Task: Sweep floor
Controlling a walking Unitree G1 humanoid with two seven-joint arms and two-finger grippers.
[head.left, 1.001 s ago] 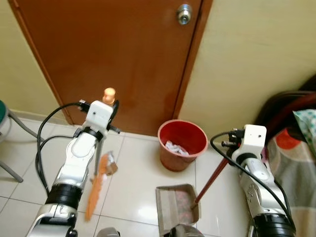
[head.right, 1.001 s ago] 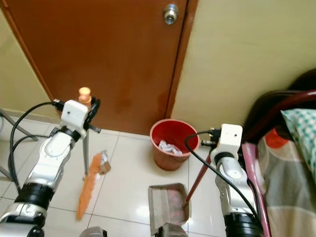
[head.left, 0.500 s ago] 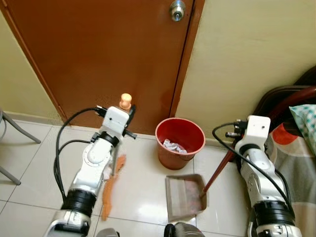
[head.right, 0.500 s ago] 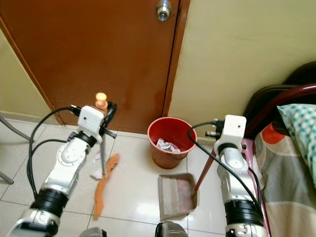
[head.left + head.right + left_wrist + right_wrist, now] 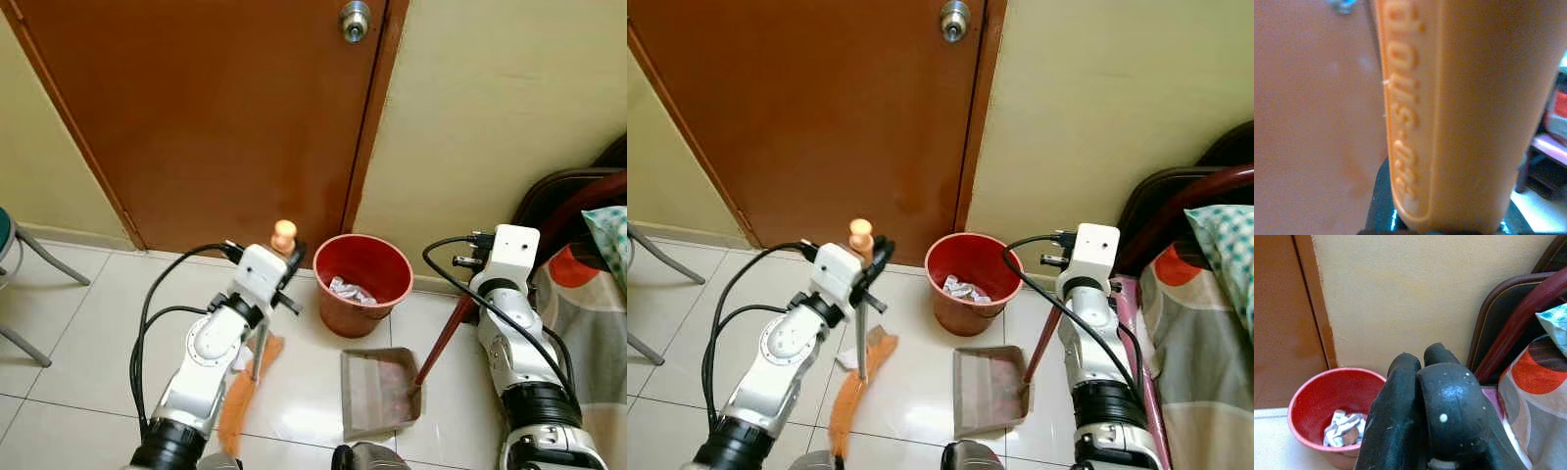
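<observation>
Glossy white tile floor before a brown wooden door. My left gripper pinches the upright orange-bristled broom; my right gripper, fingers pressed together, holds the grey dustpan.

A reddish-brown wooden door with a silver knob stood in a pale yellow wall, above a glossy off-white tiled floor. An orange broom with an orange handle tip stood upright near a red bucket holding crumpled white paper, and a grey-brown dustpan had a dark red handle. The fabric at the right was grey with an orange-red patch, beside a teal-and-white checked pillow.
</observation>
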